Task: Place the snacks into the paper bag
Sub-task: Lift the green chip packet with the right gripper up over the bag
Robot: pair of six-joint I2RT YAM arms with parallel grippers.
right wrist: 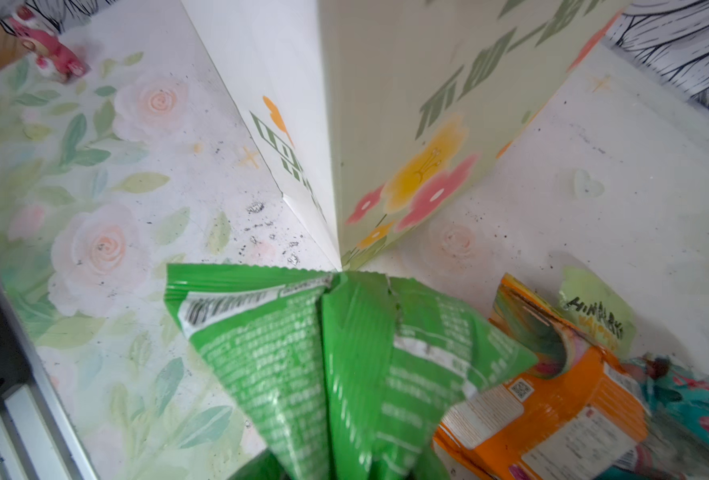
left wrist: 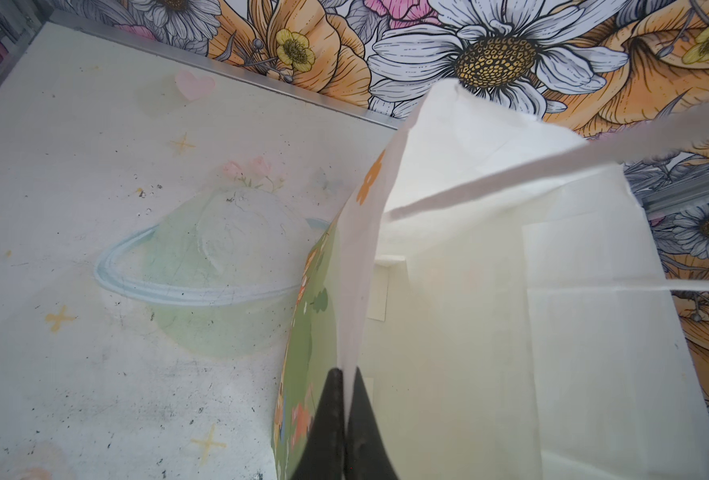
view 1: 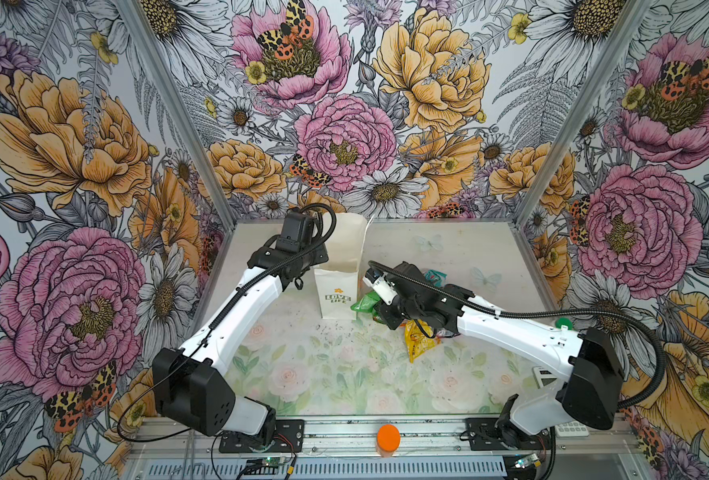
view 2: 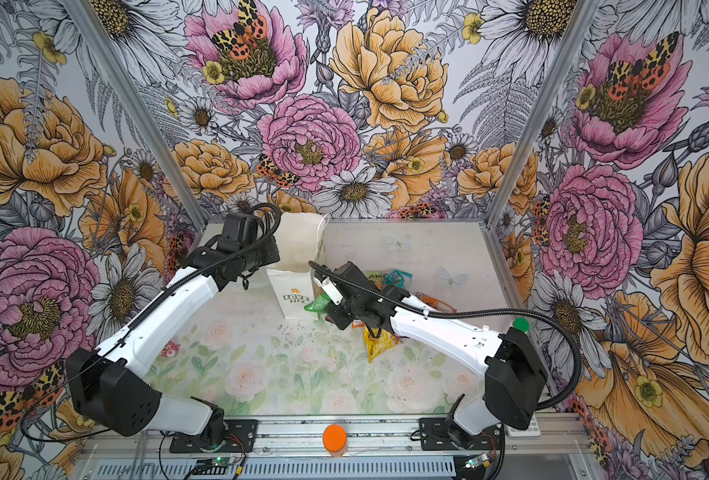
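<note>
Left gripper (left wrist: 345, 376) is pinching the top edge of the paper bag (view 1: 338, 299), jaws closed on the paper. The bag is standing upright at centre of both top views, mouth gaping.

Right gripper (view 1: 377, 311) is clamping a bunched green packet (right wrist: 303, 353) just right of the bag's base.

Orange packet (right wrist: 552, 407), teal packet (right wrist: 702, 411) and yellow packet (view 1: 419, 343) are lying right of centre.

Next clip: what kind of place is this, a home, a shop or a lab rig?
Likely a lab test booth: left arm and right arm bolted to a metal rail, flowered wallpaper set in a metal frame around one table.
</note>
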